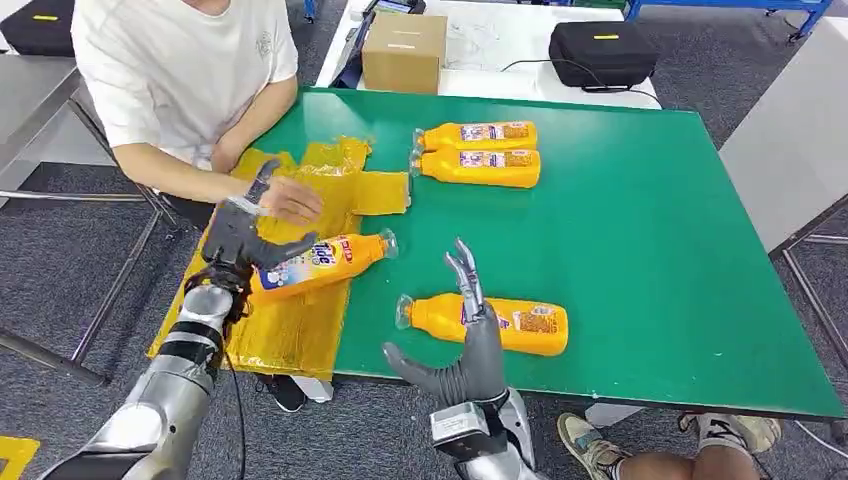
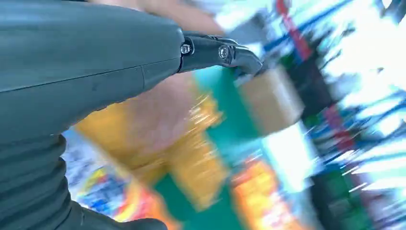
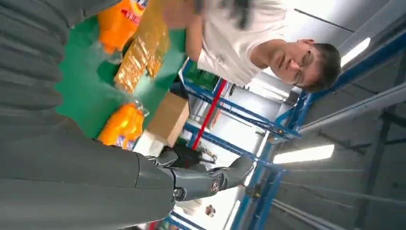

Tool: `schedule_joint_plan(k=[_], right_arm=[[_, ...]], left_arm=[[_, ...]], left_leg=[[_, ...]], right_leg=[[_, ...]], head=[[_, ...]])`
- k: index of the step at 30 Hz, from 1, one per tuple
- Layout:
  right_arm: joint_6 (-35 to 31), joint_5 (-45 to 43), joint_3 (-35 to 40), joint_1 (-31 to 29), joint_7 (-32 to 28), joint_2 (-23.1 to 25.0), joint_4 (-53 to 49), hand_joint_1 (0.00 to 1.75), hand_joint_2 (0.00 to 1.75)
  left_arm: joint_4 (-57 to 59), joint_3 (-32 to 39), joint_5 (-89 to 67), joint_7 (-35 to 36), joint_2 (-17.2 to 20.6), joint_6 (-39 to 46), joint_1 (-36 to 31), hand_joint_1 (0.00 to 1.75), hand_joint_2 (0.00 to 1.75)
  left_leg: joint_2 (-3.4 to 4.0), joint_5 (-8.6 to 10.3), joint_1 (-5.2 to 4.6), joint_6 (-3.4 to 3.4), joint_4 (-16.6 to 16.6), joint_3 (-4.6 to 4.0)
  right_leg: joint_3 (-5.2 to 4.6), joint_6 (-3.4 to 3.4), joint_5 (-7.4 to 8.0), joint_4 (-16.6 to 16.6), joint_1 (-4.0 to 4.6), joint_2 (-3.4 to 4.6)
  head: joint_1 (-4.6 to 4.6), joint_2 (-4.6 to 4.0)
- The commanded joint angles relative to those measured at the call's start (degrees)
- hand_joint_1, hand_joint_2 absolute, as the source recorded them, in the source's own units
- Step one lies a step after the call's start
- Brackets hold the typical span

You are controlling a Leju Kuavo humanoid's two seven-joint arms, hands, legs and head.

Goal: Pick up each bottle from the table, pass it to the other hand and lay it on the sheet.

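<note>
Left hand open over a bottle on the yellow sheet at nine o'clock, right hand released, fingers apart

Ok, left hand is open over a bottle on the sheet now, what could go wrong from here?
1. A person's hand rests on the yellow sheet right beside the left hand, so the left hand's motion could bump it.
2. The bottle's cap end juts past the sheet's edge over the green table; it lies partly off the sheet.
3. The open right hand stands upright just in front of another bottle and might knock it.
</note>
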Motion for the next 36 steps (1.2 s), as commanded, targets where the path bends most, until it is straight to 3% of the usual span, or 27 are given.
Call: schedule_joint_plan(k=[1, 3, 9, 15, 20, 36], right_arm=[[0.78, 3.24, -6.15, -2.21, -0.07, -1.68, 6.63, 0.00, 1.75], [6.37, 11.91, -9.28, -1.51, 4.60, -2.93, 9.03, 0.00, 1.75], [2.47, 22.04, -21.57, 1.63, 7.20, -10.76, 13.65, 0.00, 1.75], [6.04, 27.45, -30.12, 2.08, 9.13, -14.14, 14.36, 0.00, 1.75], [8.55, 30.05, -30.60, -1.24, 9.84, -13.48, 18.57, 0.00, 1.75], [11.44, 29.16, -26.12, -11.67, 7.30, -7.95, 38.83, 0.00, 1.75]], left_arm=[[-16.98, 1.86, 7.87, -1.24, -1.12, 2.20, 4.78, 0.00, 1.75], [-22.49, 2.22, 11.22, -1.33, -1.11, 4.30, 7.80, 0.00, 1.75], [-46.07, 1.89, 25.20, -1.56, -4.22, 3.68, 23.13, 0.00, 1.75], [-51.62, -1.46, 29.54, -2.26, -4.89, 2.96, 31.63, 0.00, 1.75], [-52.22, -3.46, 26.11, -5.13, -5.21, 4.85, 32.85, 0.00, 1.75], [-48.04, -11.02, 28.30, -2.01, -4.36, 1.39, 28.38, 0.00, 1.75]], left_leg=[[0.05, -0.05, 0.06, -0.06, 0.01, 0.09], [0.01, -0.03, 0.04, -0.04, -0.01, 0.05], [-0.04, -0.05, 0.01, -0.02, -0.07, 0.14], [0.00, -0.16, -0.09, 0.02, -0.02, 0.11], [0.05, -0.19, -0.11, 0.00, 0.02, 0.07], [0.09, -0.07, -0.06, 0.03, -0.02, 0.11]], right_leg=[[0.10, -0.08, -0.02, -0.04, 0.06, 0.05], [0.07, -0.06, -0.01, -0.04, 0.04, 0.03], [0.19, -0.03, -0.04, -0.15, 0.02, -0.04], [0.16, -0.03, -0.08, -0.15, -0.09, 0.03], [0.08, -0.08, -0.06, -0.12, -0.09, 0.06], [0.11, -0.03, 0.04, -0.11, -0.06, 0.08]], head=[[0.02, 0.00], [0.00, 0.00], [0.02, 0.00], [0.02, 0.00], [0.00, 0.00], [0.00, 0.00]])
